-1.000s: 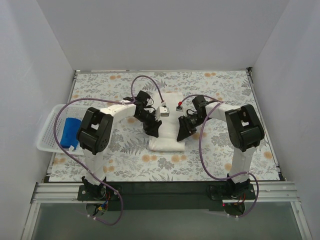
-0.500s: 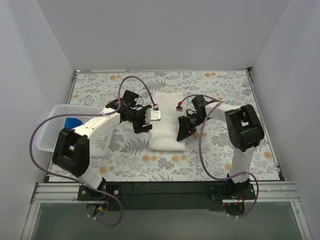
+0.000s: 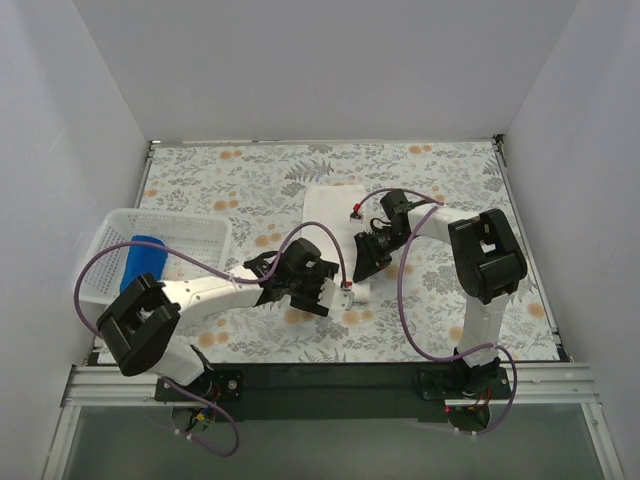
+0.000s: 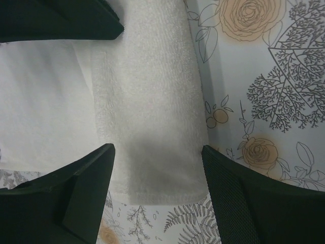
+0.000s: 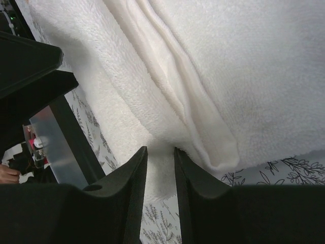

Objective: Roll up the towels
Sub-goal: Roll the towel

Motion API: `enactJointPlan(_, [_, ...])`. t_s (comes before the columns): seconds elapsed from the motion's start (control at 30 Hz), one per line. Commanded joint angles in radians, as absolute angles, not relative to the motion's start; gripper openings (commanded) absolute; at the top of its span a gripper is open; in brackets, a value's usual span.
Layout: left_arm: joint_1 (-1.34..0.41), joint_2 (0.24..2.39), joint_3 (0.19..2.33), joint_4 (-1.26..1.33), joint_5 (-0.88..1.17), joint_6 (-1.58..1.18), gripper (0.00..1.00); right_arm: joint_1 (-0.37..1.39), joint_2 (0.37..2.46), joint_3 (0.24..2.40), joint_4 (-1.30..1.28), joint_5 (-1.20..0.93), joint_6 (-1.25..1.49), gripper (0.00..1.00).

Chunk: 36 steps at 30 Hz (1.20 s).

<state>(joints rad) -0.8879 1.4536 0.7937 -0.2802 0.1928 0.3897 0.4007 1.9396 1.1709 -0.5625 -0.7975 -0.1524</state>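
While low over the white towel [image 3: 330,205], left end effector [image 4: 157,150] wide apart, right end effector [image 5: 160,150] nearly together, grip unclear.

— We see the cream terry cloth towel [image 4: 147,101] as nubby and matt.
— We agree; the flower-printed table cover [image 4: 264,76] looks smooth, and the black plastic fingers [image 4: 238,198] of the left gripper [image 4: 157,150] look matt, finely dimpled.

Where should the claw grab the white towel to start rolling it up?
Grab the white towel by its near short end, coming straight down from above. That end is already folded into a thick band, with the right claw at it. The open left claw hangs right over it, one finger on each side, so pinching the edge there should let it fold over again.
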Motion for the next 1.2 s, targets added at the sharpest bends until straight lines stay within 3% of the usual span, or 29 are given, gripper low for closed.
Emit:
enactJointPlan(0.0, [-0.903,1.463,0.801,-0.181,0.169,0.357,0.65,0.408,1.986,1.186,-0.54,-0.69,-0.179,0.3])
enactJointPlan(0.43, [-0.943,1.525,0.752,-0.109,0.212,0.284,0.64,0.408,2.049,1.201,-0.529,-0.652,-0.202,0.28])
enactJointPlan(0.63, [-0.943,1.609,0.724,-0.048,0.106,0.314,0.6,0.407,2.054,1.203,-0.532,-0.644,-0.216,0.28])
enactJointPlan(0.67, [-0.943,1.62,0.724,-0.051,0.103,0.327,0.58,0.407,2.06,1.203,-0.532,-0.643,-0.219,0.27])
enactJointPlan(0.83, [-0.936,1.655,0.823,-0.244,0.257,0.313,0.31,0.405,2.075,1.218,-0.551,-0.644,-0.238,0.25])
enactJointPlan(1.0, [-0.92,1.719,0.951,-0.487,0.476,0.235,0.23,0.376,2.016,1.253,-0.607,-0.64,-0.261,0.25])
enactJointPlan(1.17, [-0.881,1.784,1.031,-0.67,0.644,0.164,0.14,0.272,1.849,1.288,-0.698,-0.658,-0.31,0.36])
